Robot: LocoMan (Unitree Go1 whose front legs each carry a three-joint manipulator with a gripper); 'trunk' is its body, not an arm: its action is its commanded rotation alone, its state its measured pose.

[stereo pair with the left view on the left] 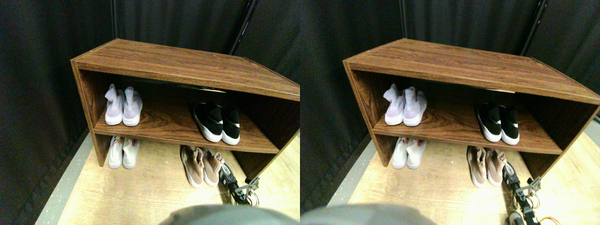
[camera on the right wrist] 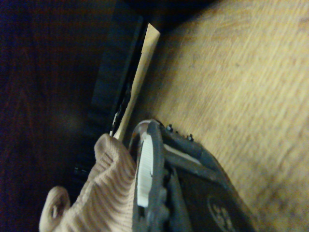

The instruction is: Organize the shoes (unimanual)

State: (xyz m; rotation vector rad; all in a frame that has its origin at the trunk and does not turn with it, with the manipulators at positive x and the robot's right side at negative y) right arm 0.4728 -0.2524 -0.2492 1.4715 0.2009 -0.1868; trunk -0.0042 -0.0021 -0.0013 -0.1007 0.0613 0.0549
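Wood floor [stereo pair with the left view on the left: 140, 187]; both views show tool [camera on the right wrist: 145, 164] touching beige knit shoe [camera on the right wrist: 104, 193].

Lab test corner, black curtains [stereo pair with the left view on the left: 42, 93], wooden shoe rack [stereo pair with the left view on the left: 187, 65]

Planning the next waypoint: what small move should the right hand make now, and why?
Probably a short push toward the shelf. The right hand sits at the heel of the right pinkish-beige shoe, knit collar against the jaw in the wrist view, and that pair lies at an angle on the floor.
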